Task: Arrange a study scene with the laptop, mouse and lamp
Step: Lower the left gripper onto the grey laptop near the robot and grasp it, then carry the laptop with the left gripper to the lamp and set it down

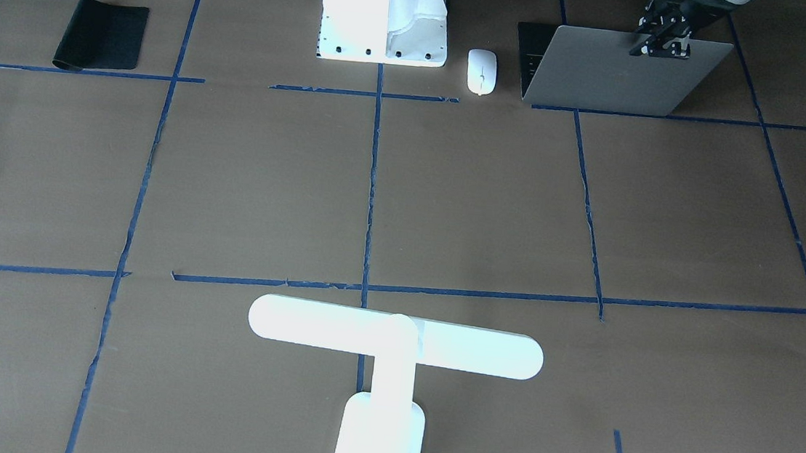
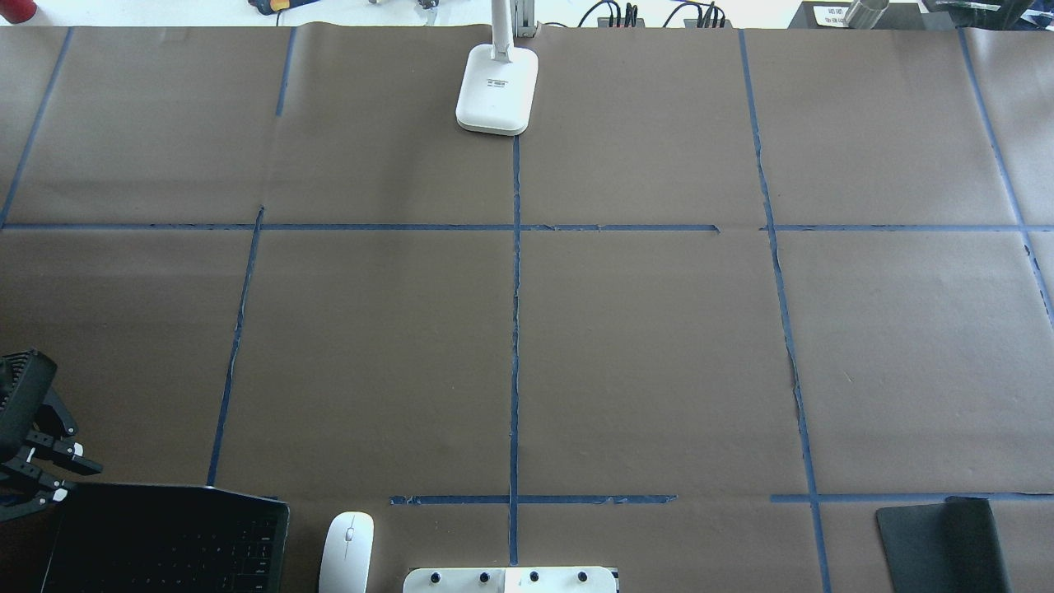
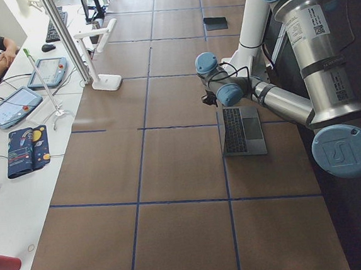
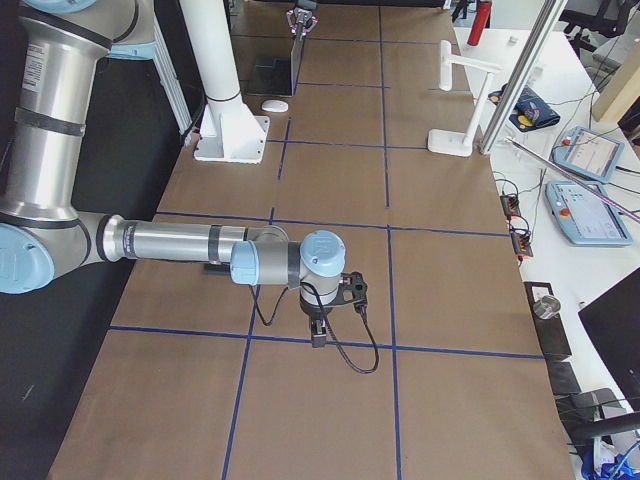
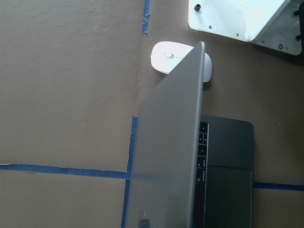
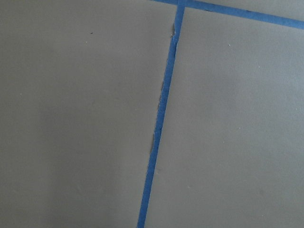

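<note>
Black left gripper [image 1: 663,51] is at the top edge of the raised lid of the laptop [image 1: 606,76], close to the robot; its hinge runs along the table [image 1: 492,205]. The mouse [image 1: 481,71] lies just beside it, then the pedestal [image 1: 384,20]. The lamp [image 1: 393,342] stands opposite, bar crosswise. Over bare paper, the right gripper [image 4: 318,338]: empty; how far it is open cannot be told.

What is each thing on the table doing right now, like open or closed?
Laptop: open, lid up.
Mouse: right side up, untouched.
Lamp: standing upright.
Mat: partly folded over.
Left gripper: at the laptop's lid edge; grip unclear.
Right gripper: over the table; jaws unclear.
</note>
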You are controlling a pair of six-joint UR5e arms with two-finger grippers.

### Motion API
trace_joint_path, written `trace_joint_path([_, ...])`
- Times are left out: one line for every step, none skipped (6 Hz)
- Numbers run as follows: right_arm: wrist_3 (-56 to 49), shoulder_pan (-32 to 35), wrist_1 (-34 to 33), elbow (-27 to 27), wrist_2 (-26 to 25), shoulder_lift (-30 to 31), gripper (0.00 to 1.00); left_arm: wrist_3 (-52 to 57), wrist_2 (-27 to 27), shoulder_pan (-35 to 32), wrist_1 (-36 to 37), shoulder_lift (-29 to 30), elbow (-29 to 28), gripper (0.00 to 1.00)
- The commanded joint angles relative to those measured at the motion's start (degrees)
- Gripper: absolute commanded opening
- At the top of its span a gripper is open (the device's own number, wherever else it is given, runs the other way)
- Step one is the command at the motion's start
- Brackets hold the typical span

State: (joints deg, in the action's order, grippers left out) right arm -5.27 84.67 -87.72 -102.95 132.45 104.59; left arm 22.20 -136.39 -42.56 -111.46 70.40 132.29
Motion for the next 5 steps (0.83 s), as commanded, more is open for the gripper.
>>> trace_joint_path([0.00, -0.03, 0.00, -0.06, 0.09, 0.00, 1.00, 7.29, 0.25, -6.97, 0.27, 0.27, -0.19, 0.05])
trace_joint_path([0.00, -0.03, 0.00, 0.03, 0.09, 0.00, 1.00, 10.38, 0.25, -10.58, 0.45, 0.53, -0.28, 0.04])
trace_joint_path([0.00, -0.03, 0.00, 0.03, 0.09, 0.00, 1.00, 10.41, 0.25, -11.14, 0.71, 1.05, -0.45, 0.05])
trace_joint_path([0.00, 0.06, 0.00, 0.03, 0.00, 0.00, 1.00, 10.41, 0.25, -11.14, 0.80, 3.58, -1.59, 0.05])
trace_joint_path([0.00, 0.06, 0.00, 0.12, 0.00, 0.00, 1.00, 10.32, 0.34, -11.23, 1.24, 7.35, -3.77, 0.04])
